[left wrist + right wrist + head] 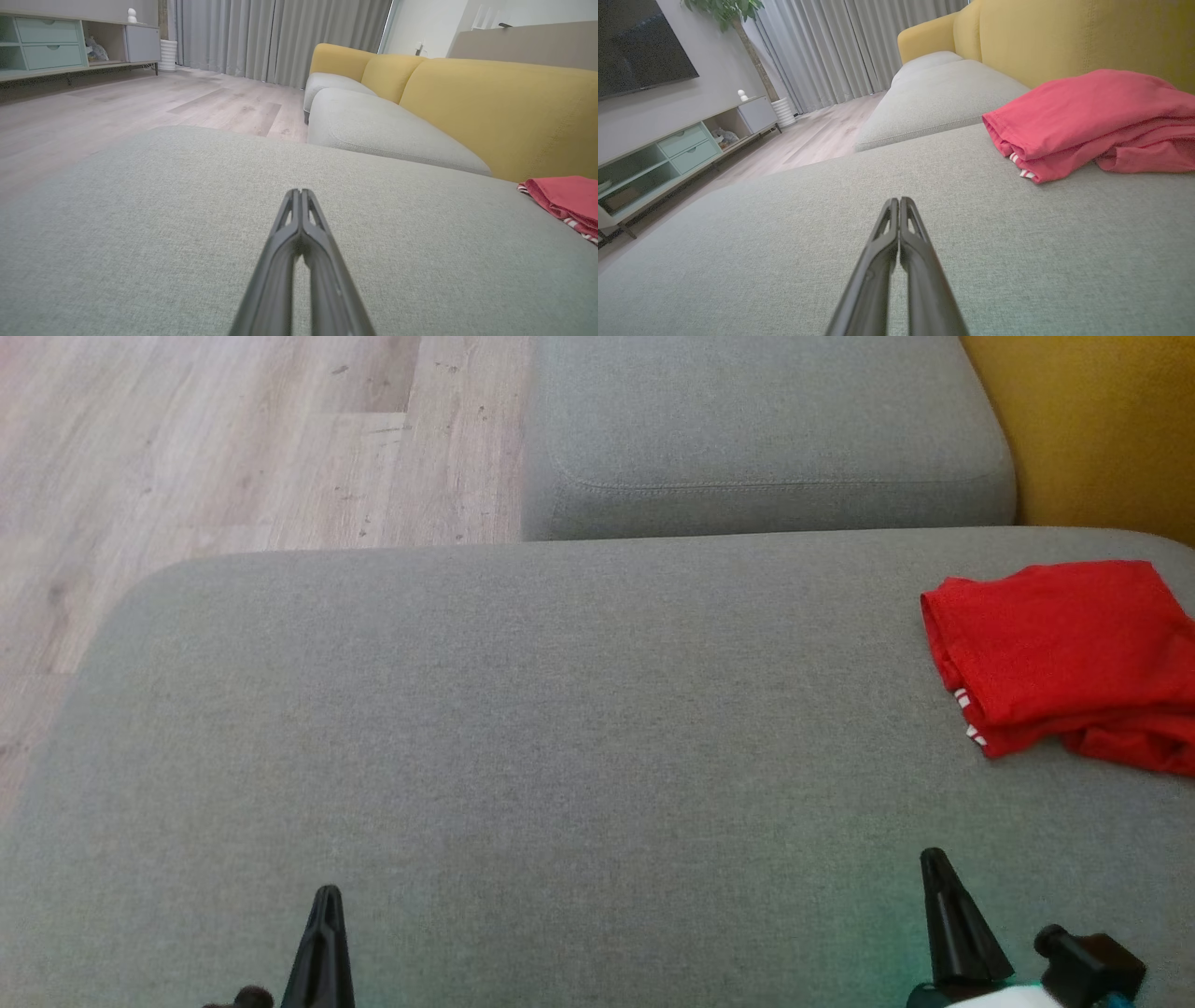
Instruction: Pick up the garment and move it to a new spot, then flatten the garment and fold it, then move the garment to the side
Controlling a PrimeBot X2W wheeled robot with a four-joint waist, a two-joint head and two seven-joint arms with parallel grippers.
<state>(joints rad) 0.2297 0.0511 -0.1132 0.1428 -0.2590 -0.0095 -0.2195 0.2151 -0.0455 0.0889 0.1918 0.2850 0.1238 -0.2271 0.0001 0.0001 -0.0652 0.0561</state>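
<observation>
Garment [1060, 658] status for you: the red cloth lies at the far right of the big grey cushion [560, 728], near the yellow backrest [1092, 420] and running off the head view's right edge. It looks folded, with stacked layers, a doubled edge facing the middle of the cushion, and a bit of white striping peeking from the lower layer. The fold isn't crisp. In the right wrist view, the lower layer bunches and sticks out from under the top one.

Your left gripper [327, 894] sits low at the near edge of the cushion, fingers pressed together with nothing between them. Your right gripper [934, 855] is the same — clenched on nothing and well apart from the cloth, which lies ahead of it and off to its right.

My read is that pick-up, flattening and folding appear done and the cloth is set off to the side, so the task looks at or near its end. I can't rule out that this is a loosely folded bundle awaiting its first pick-up — the pictures alone don't settle that. If you want a tidier result, the loose lower layer is what's left to fix.
</observation>
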